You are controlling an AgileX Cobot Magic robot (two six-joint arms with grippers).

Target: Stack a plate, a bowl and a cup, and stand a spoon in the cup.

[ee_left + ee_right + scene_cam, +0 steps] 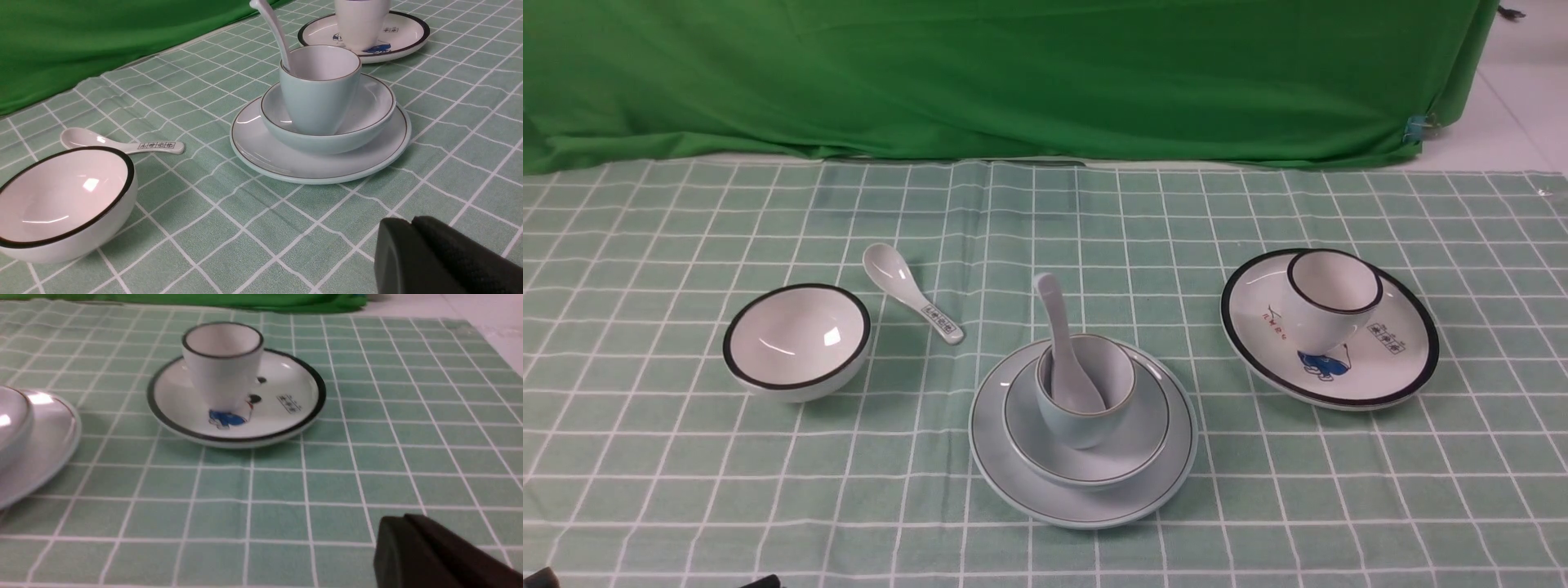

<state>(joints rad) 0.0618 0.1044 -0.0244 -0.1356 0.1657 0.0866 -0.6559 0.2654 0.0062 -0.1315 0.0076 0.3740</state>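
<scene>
The pale blue-green plate [1013, 474] lies front-centre on the checked cloth. The bowl [1135, 445] sits on it and the cup [1086, 420] stands upright in the bowl. The plain white spoon [1058, 327] stands in the cup, its handle leaning up and slightly to the left. In the left wrist view the plate [261, 151], bowl [367, 110], cup [318, 102] and spoon [276, 28] show as one stack. My left gripper [410, 222] is shut and empty, well above the cloth, well short of the stack. My right gripper [402, 520] is shut and empty, away from the plate's edge [49, 445].
A white black-rimmed bowl [796, 341] and a white spoon with printed marks [915, 302] lie to the left. A white black-rimmed plate [1405, 359] with a black-rimmed cup [1327, 302] on it sits to the right. A green backdrop hangs behind the table.
</scene>
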